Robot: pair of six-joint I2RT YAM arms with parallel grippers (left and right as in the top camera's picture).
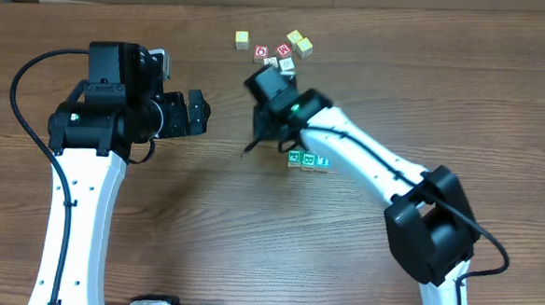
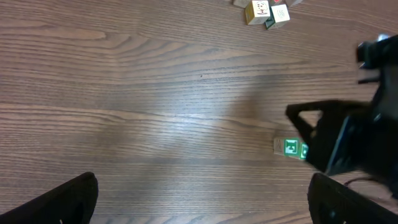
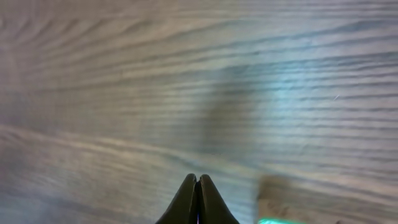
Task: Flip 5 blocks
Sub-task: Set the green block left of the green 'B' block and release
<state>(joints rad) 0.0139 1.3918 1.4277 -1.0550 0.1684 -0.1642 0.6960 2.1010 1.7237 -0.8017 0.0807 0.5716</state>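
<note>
Open first the right claw [image 3: 198,183], now shut and empty above the counter [image 1: 203,224], then lower it on one green block [image 1: 296,158] near its 3 o'clock, pinch that one only and roll gently, leaving the wide-open left claw [image 1: 198,112] at 9 o'clock.

This looks like a robotics lab bench. A wood-grain tabletop [image 1: 203,233] carries the white-and-black left arm [image 1: 73,217] and right arm [image 1: 365,167], a loose black cable [image 1: 19,83] and small green-printed letter cubes [image 1: 302,160].
</note>
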